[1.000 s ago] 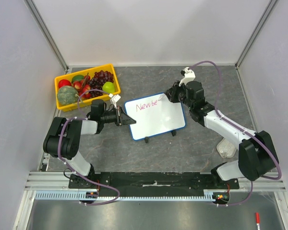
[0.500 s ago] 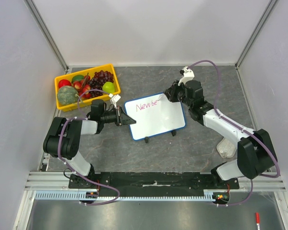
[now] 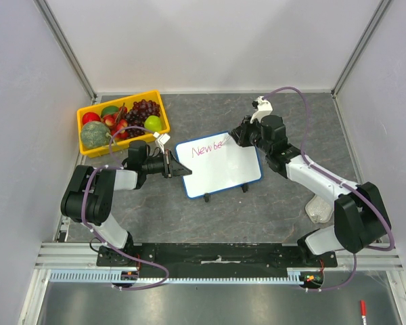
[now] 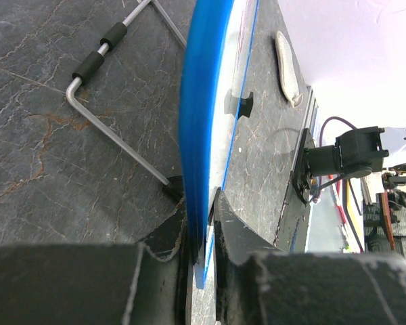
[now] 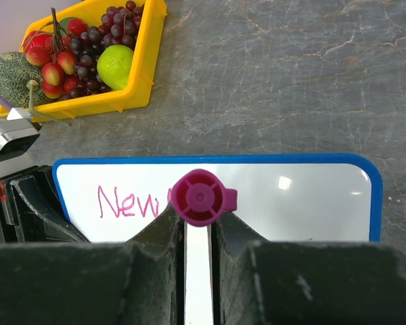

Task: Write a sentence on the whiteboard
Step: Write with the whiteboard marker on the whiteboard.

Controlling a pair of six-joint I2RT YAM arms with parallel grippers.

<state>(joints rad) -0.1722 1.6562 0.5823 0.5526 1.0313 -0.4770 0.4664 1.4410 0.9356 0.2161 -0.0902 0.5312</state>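
Observation:
The whiteboard (image 3: 238,168), blue-framed, stands tilted on its two black feet at the table's middle. Pink writing (image 3: 207,148) on its upper left reads "New be"; in the right wrist view only "New" (image 5: 127,203) shows beside the marker. My left gripper (image 3: 183,171) is shut on the board's left edge, whose blue frame (image 4: 201,128) sits between the jaws (image 4: 203,220). My right gripper (image 3: 237,135) is shut on a pink marker (image 5: 201,197), with its tip on the board just after the writing. The marker's tip is hidden in the right wrist view.
A yellow tray (image 3: 157,126) of fruit sits at the back left, also in the right wrist view (image 5: 137,87). A white crumpled object (image 3: 319,208) lies at the right by my right arm. The board's wire stand (image 4: 111,132) juts out behind it. A red pen (image 3: 363,310) lies beyond the near rail.
My right gripper has shifted slightly left with the marker on the board, and the stroke after "New" has grown a little. The left gripper and the board have not moved.

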